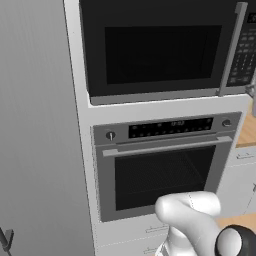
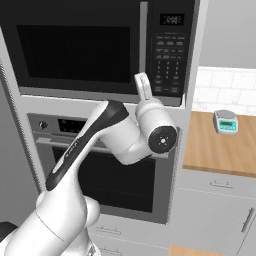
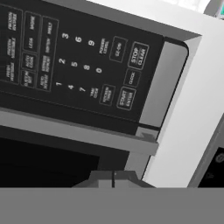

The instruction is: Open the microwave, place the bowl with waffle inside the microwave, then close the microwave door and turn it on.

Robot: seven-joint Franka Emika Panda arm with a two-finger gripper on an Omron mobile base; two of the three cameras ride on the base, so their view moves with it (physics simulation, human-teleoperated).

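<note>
The large black built-in microwave (image 2: 100, 47) sits directly ahead of the gripper (image 3: 113, 178), its wide black door with dark glass window (image 1: 160, 50) shut, so anything inside is hidden behind the dark glass. The gripper's dark fingertips (image 3: 101, 178) appear pressed together, clenched on nothing, just below the door's long grey bar handle (image 3: 78, 133) and close to the button keypad (image 2: 169, 60). The white arm rises and bends upward toward the microwave's lower right corner. Below the gripper is a silver-fronted oven (image 1: 162, 167). Off to the gripper's right, a small digital scale (image 2: 225, 121) rests on a wooden surface (image 2: 220, 147).
</note>
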